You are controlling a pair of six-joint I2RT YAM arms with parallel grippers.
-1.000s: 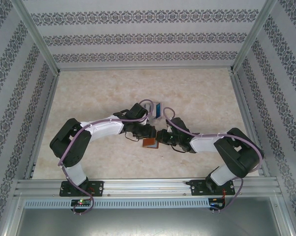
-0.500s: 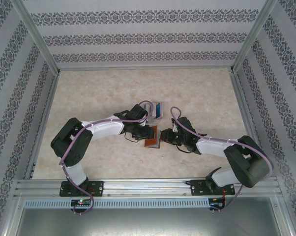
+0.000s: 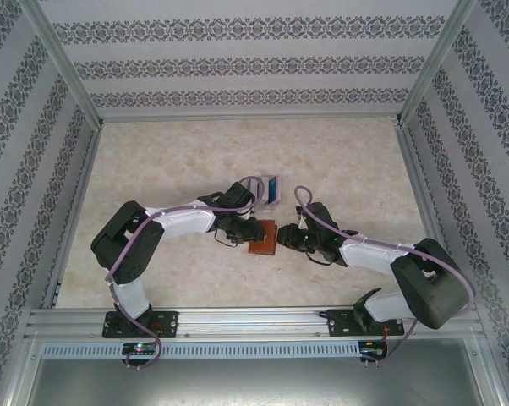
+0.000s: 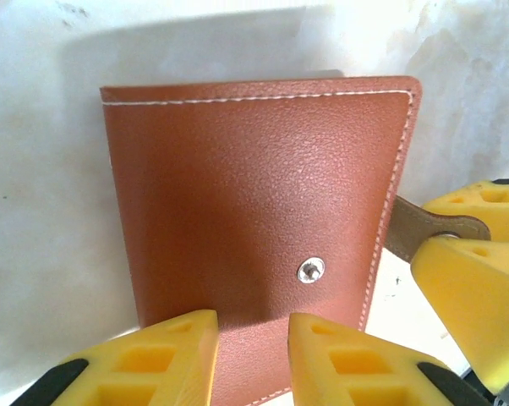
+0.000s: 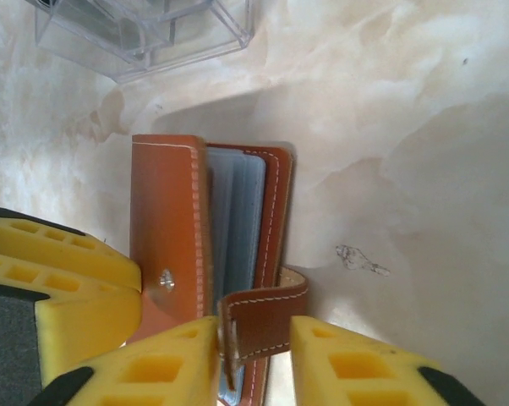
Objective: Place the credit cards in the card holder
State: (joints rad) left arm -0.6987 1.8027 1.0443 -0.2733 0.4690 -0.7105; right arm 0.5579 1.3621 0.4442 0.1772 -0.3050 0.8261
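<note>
The reddish-brown card holder lies between my two grippers in the middle of the table. In the left wrist view its closed cover faces the camera, snap stud showing. My left gripper has its jaws apart, with its tips against that cover. My right gripper is open with the clasp tab between its fingers; there is a gap on the tab's right side. Pale blue-grey pockets show between the covers. The credit cards, blue and pale, stand just behind in a clear box.
The clear plastic box sits on the marble-look table, close behind the card holder. Metal rails run along the near edge and patterned walls close the other three sides. Both arms arch inward from their bases.
My right gripper has opened wider around the clasp tab, and its arm has swung outward to the right. The card holder has shifted slightly to the right. My left jaws have narrowed a little.
</note>
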